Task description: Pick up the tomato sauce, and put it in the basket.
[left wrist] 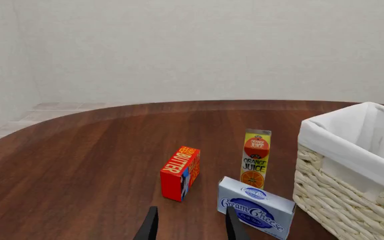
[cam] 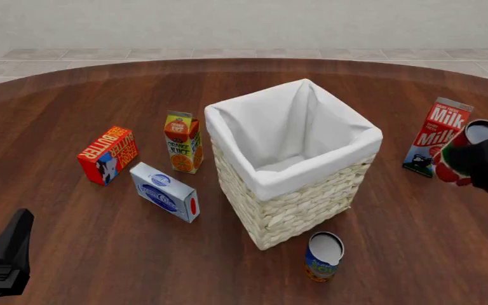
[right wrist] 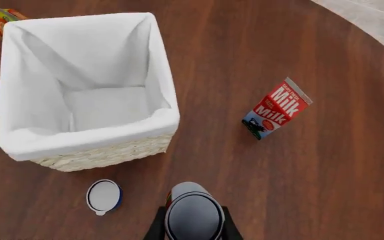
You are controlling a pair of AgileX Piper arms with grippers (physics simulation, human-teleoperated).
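The tomato sauce (cam: 471, 151), a red-labelled tin with a silver-white top, is held in my right gripper (cam: 481, 164) above the table, to the right of the basket (cam: 304, 206) and in front of the milk carton. In the right wrist view the tin (right wrist: 193, 214) sits between the black fingers, with the basket (right wrist: 92, 142) beyond it and its white liner empty. My left gripper (cam: 7, 254) is low at the near left, open and empty. In the left wrist view its fingers (left wrist: 149, 227) stand apart, and the basket (left wrist: 342, 197) is off to one side.
A red butter box (cam: 108, 154), an orange juice carton (cam: 183, 142) and a cream cheese box (cam: 165, 192) stand left of the basket. A milk carton (cam: 434, 136) stands at the right. A blue-and-orange can (cam: 323, 256) stands in front of the basket.
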